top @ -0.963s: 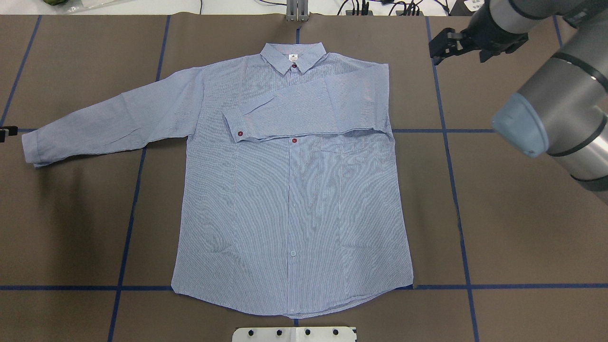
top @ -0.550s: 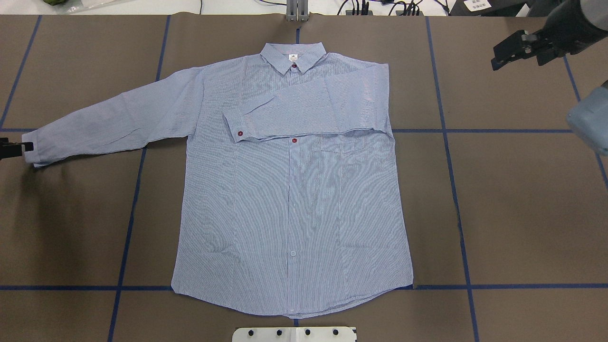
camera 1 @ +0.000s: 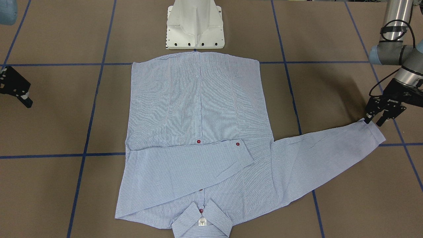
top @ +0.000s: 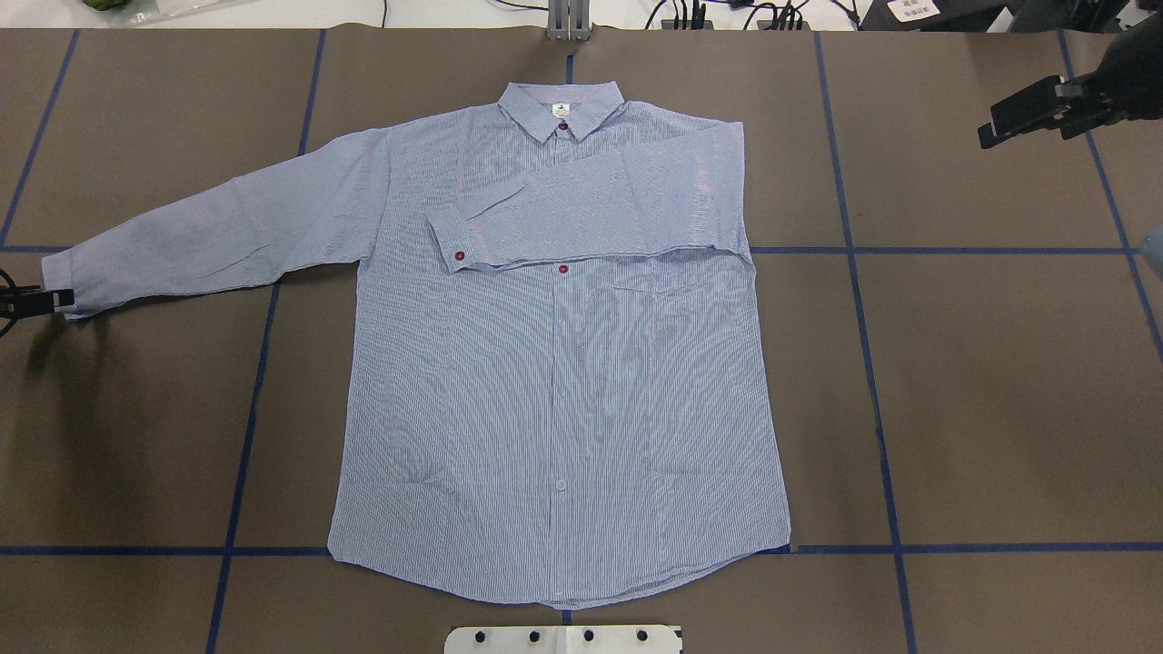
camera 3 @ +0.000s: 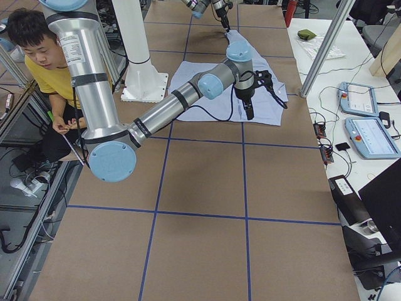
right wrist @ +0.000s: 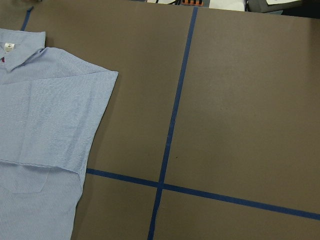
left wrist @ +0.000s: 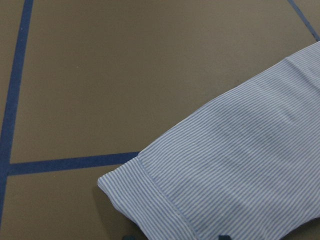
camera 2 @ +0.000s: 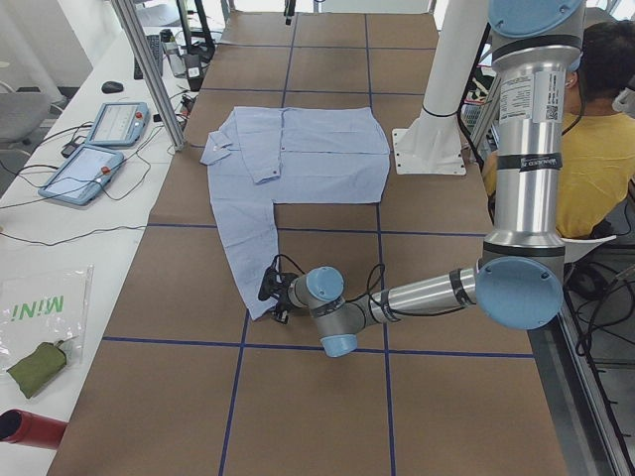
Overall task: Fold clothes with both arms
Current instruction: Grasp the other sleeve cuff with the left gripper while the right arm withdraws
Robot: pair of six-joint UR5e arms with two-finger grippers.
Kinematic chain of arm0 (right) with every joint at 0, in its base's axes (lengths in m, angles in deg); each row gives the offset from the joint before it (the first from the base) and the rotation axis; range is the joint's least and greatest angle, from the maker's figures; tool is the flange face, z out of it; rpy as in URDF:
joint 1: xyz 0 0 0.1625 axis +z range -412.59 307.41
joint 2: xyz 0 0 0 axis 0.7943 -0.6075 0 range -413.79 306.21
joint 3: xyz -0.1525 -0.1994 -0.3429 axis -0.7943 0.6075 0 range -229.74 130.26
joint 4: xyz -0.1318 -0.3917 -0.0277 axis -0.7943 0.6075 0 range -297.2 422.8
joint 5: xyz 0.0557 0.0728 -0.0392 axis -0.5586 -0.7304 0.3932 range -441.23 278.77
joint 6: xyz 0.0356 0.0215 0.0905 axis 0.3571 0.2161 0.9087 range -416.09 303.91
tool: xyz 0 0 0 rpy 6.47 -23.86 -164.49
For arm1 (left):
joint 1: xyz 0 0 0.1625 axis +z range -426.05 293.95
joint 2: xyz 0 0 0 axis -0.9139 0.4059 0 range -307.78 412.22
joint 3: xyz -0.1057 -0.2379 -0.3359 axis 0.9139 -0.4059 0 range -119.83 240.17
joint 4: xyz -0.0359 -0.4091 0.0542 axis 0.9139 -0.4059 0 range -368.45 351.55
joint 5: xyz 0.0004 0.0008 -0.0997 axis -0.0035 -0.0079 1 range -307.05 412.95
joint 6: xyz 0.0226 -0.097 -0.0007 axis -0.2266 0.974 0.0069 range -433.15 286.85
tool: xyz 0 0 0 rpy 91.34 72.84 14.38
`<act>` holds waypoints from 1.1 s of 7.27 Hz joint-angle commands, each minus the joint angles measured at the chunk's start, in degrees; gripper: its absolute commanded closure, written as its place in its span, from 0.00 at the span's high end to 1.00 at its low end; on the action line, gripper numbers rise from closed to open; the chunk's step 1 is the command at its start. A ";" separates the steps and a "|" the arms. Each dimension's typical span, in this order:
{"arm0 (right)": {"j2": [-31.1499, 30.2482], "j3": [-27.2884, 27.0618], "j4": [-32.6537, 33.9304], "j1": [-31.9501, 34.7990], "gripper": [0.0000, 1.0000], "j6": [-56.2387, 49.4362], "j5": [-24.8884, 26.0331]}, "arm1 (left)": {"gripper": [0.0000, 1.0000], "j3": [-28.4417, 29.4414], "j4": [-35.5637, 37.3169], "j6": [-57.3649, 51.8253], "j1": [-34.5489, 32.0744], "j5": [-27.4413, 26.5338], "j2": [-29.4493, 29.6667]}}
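The striped light blue shirt (top: 554, 381) lies flat and face up, collar at the far side. Its one sleeve (top: 581, 213) is folded across the chest. The other sleeve stretches out flat to the side, ending in the cuff (top: 62, 282). My left gripper (camera 1: 373, 121) is open and low at that cuff's end (camera 1: 371, 132); in the left wrist view the cuff (left wrist: 165, 200) lies just in front of the two spread fingertips. My right gripper (top: 999, 123) hangs open and empty over bare table, well clear of the shirt's far corner.
The white pedestal base (camera 1: 195, 26) stands at the near hem. Blue tape lines (top: 854, 250) cross the brown table cover. A person in yellow (camera 2: 595, 149) sits behind the robot. Tablets (camera 2: 99, 149) and cables lie on the side bench.
The right gripper has swung away from the shirt toward the table's right edge. The left gripper has come in from the left edge down to the cuff's end.
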 commanded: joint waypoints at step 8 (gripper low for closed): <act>-0.26 -0.13 -0.26 -0.03 1.00 0.28 0.20 | 0.00 -15.64 0.00 0.03 0.80 4.92 0.33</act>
